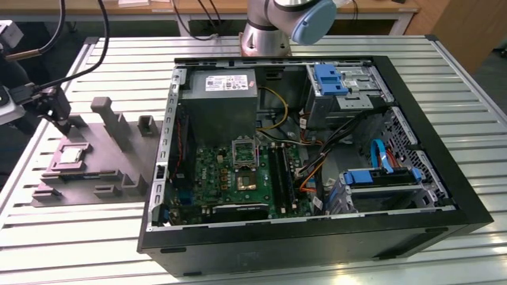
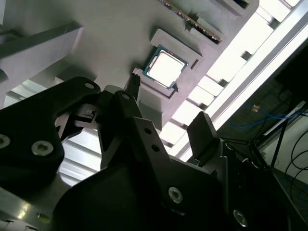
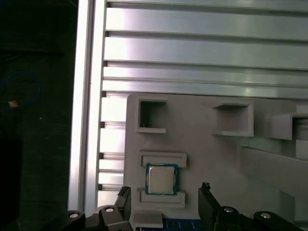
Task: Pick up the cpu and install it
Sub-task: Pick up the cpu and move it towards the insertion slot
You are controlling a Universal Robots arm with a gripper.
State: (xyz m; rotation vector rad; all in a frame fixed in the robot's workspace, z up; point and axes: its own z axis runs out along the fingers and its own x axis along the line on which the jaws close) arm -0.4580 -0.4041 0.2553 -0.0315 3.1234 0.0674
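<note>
Here, one small square silvery-grey metal cpu [image 3: 161,179] lies flat in a recess of the single grey moulded tray [image 3: 207,154]; the one black gripper [image 3: 166,188], fingers spread wide and empty, hangs above it

Silver-grey arm [image 1: 268,27], pale blue joint cap [image 1: 313,21]; black claw [image 3: 165,188], silver screws [image 2: 42,147], black cables [image 1: 57,29].

Tray [image 1: 97,161] and case [image 1: 317,240] on slatted table [image 1: 79,252]

Exterior view looks steeply down on the computer case [image 1: 317,237], tray [image 1: 111,155] at nine o'clock; both wrist views, close above it, share the cpu [image 3: 161,179] [image 2: 166,67].
</note>
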